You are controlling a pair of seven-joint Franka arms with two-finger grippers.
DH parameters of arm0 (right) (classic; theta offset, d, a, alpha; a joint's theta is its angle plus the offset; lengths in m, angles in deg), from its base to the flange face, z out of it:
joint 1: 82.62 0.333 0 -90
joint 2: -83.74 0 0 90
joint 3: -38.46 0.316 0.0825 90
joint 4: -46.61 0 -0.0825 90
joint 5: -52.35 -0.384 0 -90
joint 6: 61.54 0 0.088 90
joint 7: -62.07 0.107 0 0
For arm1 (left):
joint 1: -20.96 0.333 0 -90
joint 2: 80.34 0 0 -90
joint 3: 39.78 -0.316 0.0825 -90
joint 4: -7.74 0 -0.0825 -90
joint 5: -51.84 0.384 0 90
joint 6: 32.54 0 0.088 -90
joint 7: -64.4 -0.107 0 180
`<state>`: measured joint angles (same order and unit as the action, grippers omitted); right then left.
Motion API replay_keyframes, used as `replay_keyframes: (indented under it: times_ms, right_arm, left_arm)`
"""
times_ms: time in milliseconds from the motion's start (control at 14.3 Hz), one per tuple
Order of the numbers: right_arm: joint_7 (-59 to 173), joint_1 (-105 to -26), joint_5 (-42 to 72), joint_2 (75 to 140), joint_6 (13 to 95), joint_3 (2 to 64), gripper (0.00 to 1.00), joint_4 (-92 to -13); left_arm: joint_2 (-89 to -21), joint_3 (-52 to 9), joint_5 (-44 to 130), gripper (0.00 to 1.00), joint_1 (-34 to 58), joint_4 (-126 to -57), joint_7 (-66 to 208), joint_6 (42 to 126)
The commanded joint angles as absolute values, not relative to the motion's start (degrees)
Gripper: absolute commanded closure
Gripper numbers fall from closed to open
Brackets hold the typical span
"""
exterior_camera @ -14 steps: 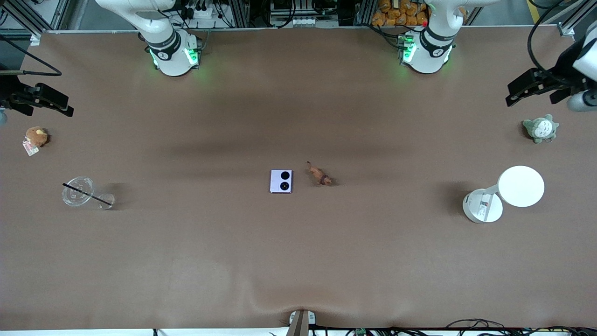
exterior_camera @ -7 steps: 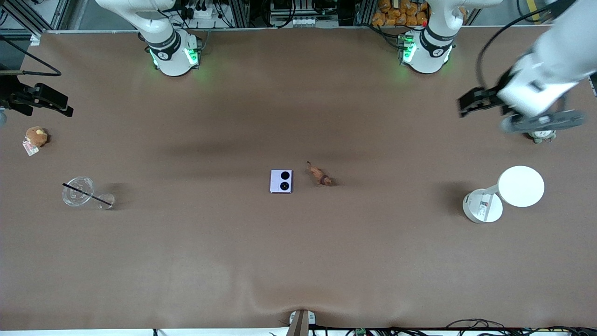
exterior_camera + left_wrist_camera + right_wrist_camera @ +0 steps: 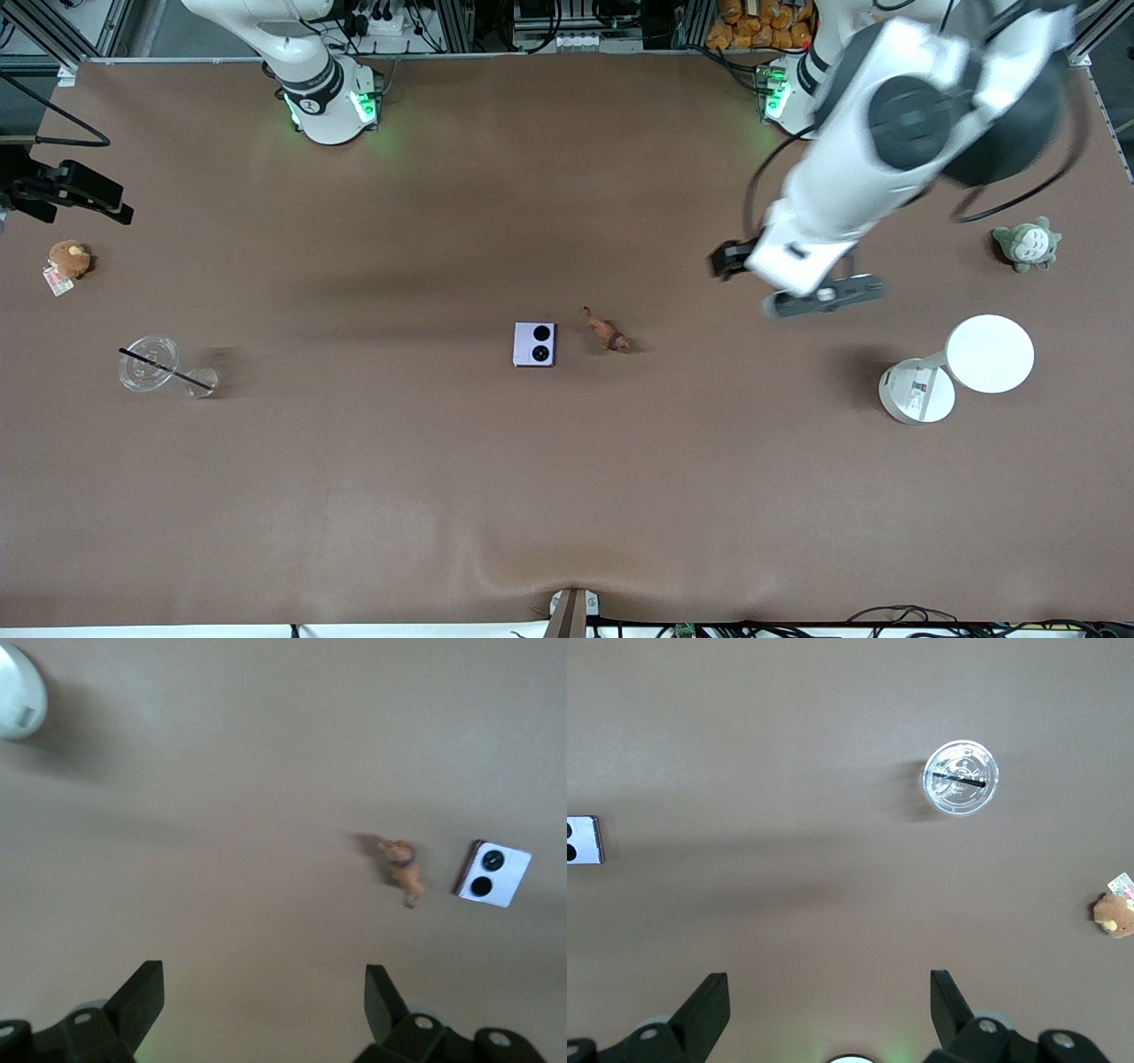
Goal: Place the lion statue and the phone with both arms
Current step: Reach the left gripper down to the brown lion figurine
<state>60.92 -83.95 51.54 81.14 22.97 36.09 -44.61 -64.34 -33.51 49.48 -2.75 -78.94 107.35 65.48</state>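
Lion (image 3: 608, 333) and phone (image 3: 534, 344) are lying side by side at frame centre on the table (image 3: 567, 496), untouched. Approach step: left gripper (image 3: 731, 261) is hanging upper right of the lion, fingers wide, empty. Right gripper (image 3: 75, 190) is waiting at far left edge, fingers wide. Next: centre over lion, descend.

The phone (image 3: 534, 344) and the lion statue (image 3: 607, 331) are lying just beside each other mid-table, apart, with bare table (image 3: 567, 496) all around them. The white lamp (image 3: 961, 368), the clear cup (image 3: 151, 363) and both plush toys are standing well apart from them, blocking no approach
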Motion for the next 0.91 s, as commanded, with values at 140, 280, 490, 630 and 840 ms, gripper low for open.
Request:
replay_keyframes:
  times_ms: [140,280,490,630,840]
  right_arm:
    - [60.13,-84.82,51.56,81.01,23.01,36.96,0.00,-44.62]
    - [60.92,-84.30,51.56,80.93,22.92,37.32,0.00,-44.62]
    - [60.93,-84.56,51.56,81.01,23.10,37.23,0.00,-44.62]
    - [60.93,-84.56,51.56,81.01,23.01,37.23,0.00,-44.62]
    - [60.93,-84.82,51.56,81.10,23.01,37.14,0.00,-44.71]
  left_arm:
    - [-55.58,-34.07,49.56,0.00,-9.61,-77.42,122.29,74.66]
    - [-52.15,-34.07,49.65,0.00,-11.02,-77.43,127.31,79.67]
    - [-47.31,-34.07,51.22,0.00,-12.17,-77.43,133.55,85.83]
    - [-44.94,-34.07,53.68,0.00,-13.04,-77.34,137.25,86.29]
    - [-41.60,-34.07,53.95,0.00,-13.40,-77.43,140.94,89.78]
